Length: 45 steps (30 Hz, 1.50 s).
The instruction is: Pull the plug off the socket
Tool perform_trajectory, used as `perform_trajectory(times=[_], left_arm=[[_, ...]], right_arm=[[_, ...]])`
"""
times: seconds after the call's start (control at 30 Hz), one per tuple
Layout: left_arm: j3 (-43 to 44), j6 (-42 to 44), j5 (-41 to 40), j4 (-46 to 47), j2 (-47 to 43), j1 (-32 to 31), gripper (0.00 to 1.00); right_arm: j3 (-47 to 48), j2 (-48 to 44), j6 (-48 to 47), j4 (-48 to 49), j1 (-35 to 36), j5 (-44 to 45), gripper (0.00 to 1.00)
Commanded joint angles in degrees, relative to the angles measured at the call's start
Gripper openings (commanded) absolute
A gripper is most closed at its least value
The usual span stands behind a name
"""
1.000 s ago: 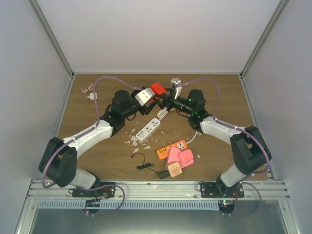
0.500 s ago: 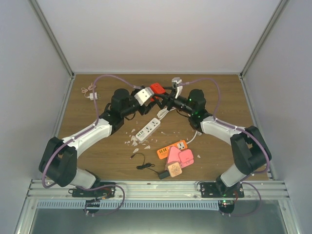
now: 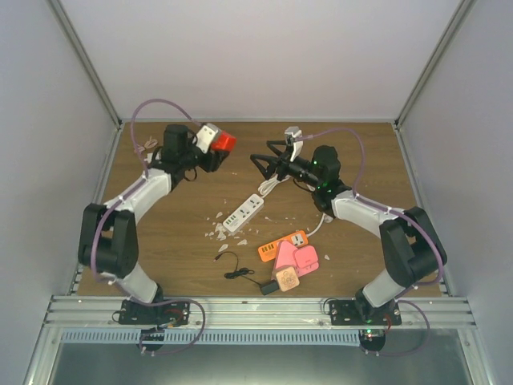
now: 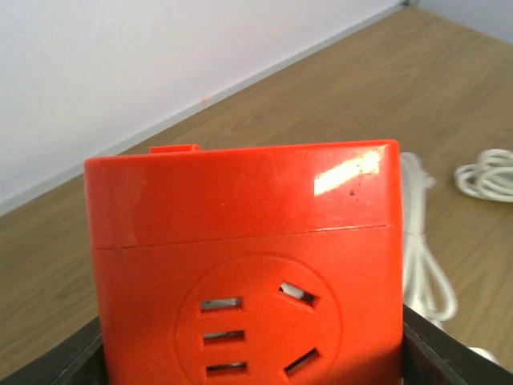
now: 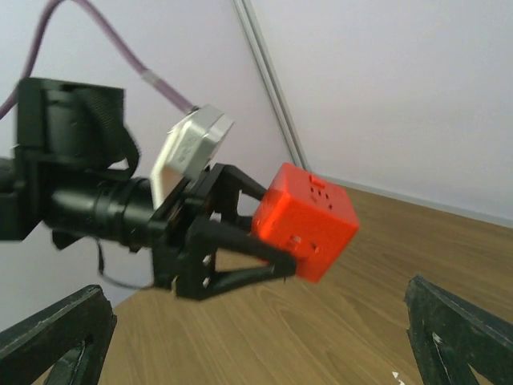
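Wooden table (image 3: 361, 160), cluttered. Item 1: red socket cube (image 3: 224, 142), clamped in left gripper (image 3: 215, 149), raised over the far-left; its visible faces carry no plug. Item 2: right gripper (image 3: 260, 160), spread wide, empty. Risk, I judge: the cube twisting loose from that edge grip.

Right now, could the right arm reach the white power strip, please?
Probably yes: the right gripper hangs open just beyond the white power strip, nothing covers it, and the left gripper holds the red socket far aside.
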Motion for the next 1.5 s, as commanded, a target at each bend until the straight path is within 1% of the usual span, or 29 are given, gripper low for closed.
perform_trajectory(times=[0.0, 0.13, 0.3, 0.37, 0.4, 0.53, 0.8, 1.2, 1.33, 1.47], left_arm=[[8.48, -3.15, 2.27, -6.26, 5.65, 5.73, 0.37], [14.33, -2.98, 1.81, -11.32, 10.99, 9.5, 0.37], [22.14, -2.13, -1.47, -17.47, 18.42, 12.95, 0.38], [25.94, -1.78, -2.99, -19.8, 21.49, 13.14, 0.38], [27.68, -1.61, -3.68, -20.92, 22.93, 14.76, 0.38], [33.99, -0.89, -5.33, -23.71, 28.13, 16.05, 0.38], [41.07, 1.66, -7.65, -25.56, 36.27, 17.03, 0.38], [44.97, 2.27, -7.79, -27.05, 41.82, 17.85, 0.4], [45.7, 2.52, -8.04, -27.89, 42.68, 17.81, 0.46], [45.79, 2.74, -7.97, -28.61, 43.0, 17.85, 0.55]], right_arm=[[0.61, -0.97, -3.14, -1.24, -0.58, 1.11, 1.0], [0.67, -0.61, -3.96, -1.8, -0.57, 1.4, 1.0], [1.33, 0.06, -4.66, -2.58, -0.57, 1.44, 1.0], [1.66, 0.33, -4.89, -2.88, -0.57, 1.47, 1.0], [1.86, 0.58, -4.89, -3.05, -0.56, 1.43, 1.0], [2.74, 1.3, -5.21, -3.73, -0.57, 1.43, 1.0], [5.01, 2.66, -8.22, -5.17, -0.99, 2.06, 1.0], [5.96, 4.22, -8.12, -5.95, -1.42, 2.42, 1.0], [6.54, 4.9, -8.11, -5.96, -1.66, 2.32, 1.0], [7.23, 5.61, -8.87, -6.68, -2.03, 1.98, 1.0]])
